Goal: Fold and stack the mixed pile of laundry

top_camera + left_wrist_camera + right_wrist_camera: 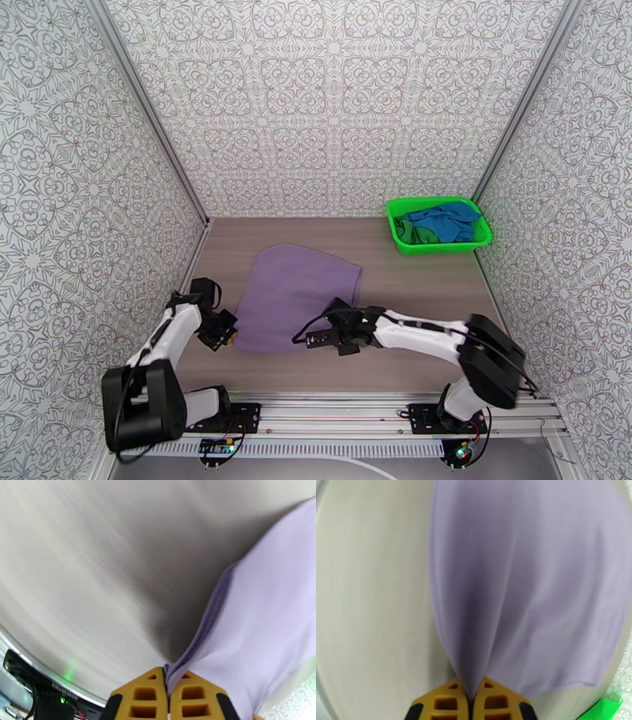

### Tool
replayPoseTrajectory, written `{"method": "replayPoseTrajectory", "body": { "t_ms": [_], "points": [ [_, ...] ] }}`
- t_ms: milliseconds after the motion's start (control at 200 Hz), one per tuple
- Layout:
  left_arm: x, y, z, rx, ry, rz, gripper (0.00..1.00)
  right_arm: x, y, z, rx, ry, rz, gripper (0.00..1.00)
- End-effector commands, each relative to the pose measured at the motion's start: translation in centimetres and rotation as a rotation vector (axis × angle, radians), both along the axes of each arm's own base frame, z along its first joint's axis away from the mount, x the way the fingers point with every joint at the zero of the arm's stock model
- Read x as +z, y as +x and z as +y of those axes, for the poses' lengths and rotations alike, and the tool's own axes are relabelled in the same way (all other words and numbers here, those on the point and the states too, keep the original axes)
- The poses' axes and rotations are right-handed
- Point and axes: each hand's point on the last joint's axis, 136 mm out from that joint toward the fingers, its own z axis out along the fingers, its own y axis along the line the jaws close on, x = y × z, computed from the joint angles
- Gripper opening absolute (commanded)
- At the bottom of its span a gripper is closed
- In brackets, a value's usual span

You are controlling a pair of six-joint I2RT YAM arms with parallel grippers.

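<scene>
**Top view.** The lavender cloth lies spread on the table, left of centre and near the arms. The left tool sits at its near-left corner and the right tool at its near-right corner. The grip itself is too small to read here. The blue shirt and the green garment lie bunched in the basket at the far right, well apart from the work.

**Left wrist view.** The left tool is clamped on a pinch of the lavender cloth, whose edge rises from between the pads as a taut ridge. The table surface is blurred.

**Right wrist view.** The right tool is likewise closed on the lavender cloth, which fans out from the pinch. A corner of the basket shows at lower right.

**Step in hand (judged).** This appears to be the first fold, with the near edge to be carried over to the far edge. Both corners should rise together to equal height, with the edge between them kept taut. The edge should then be laid square on the far edge before release, since an uneven pull would skew the fold.

**Hard to make out.**
- How deep each pinch is, and how many layers it takes.
- What kind of garment the lavender cloth is.
- Its far edge, which is cut off in the wrist views.
- How the two basket garments overlap.
</scene>
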Motion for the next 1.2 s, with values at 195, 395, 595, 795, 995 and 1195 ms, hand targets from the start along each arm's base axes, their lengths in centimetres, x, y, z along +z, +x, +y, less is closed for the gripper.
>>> {"method": "replayPoseTrajectory", "body": {
  "t_ms": [195, 395, 595, 795, 995, 1195],
  "points": [
    [7.6, 5.2, -0.7, -0.079, -0.066, -0.171, 0.00, 5.4, 5.4, -0.8, -0.227, 0.079, -0.095, 0.00],
    [11.5, 12.5, -1.9, -0.167, -0.066, -0.261, 0.00, 6.6, 11.7, -2.2, -0.408, 0.085, -0.140, 0.00],
    [11.7, 20.3, -4.1, -0.250, -0.081, -0.292, 0.00, 6.5, 16.6, -3.5, -0.536, 0.107, -0.159, 0.00],
    [8.2, 26.2, -5.9, -0.297, -0.087, -0.246, 0.00, 4.2, 19.8, -3.8, -0.614, 0.118, -0.170, 0.00],
    [5.3, 29.7, -6.2, -0.290, -0.051, -0.220, 0.00, 1.1, 22.6, -4.0, -0.694, 0.129, -0.194, 0.00],
    [2.6, 32.0, -6.6, -0.280, -0.058, -0.202, 0.00, -1.3, 24.6, -4.0, -0.746, 0.131, -0.214, 0.00]
  ]
}}
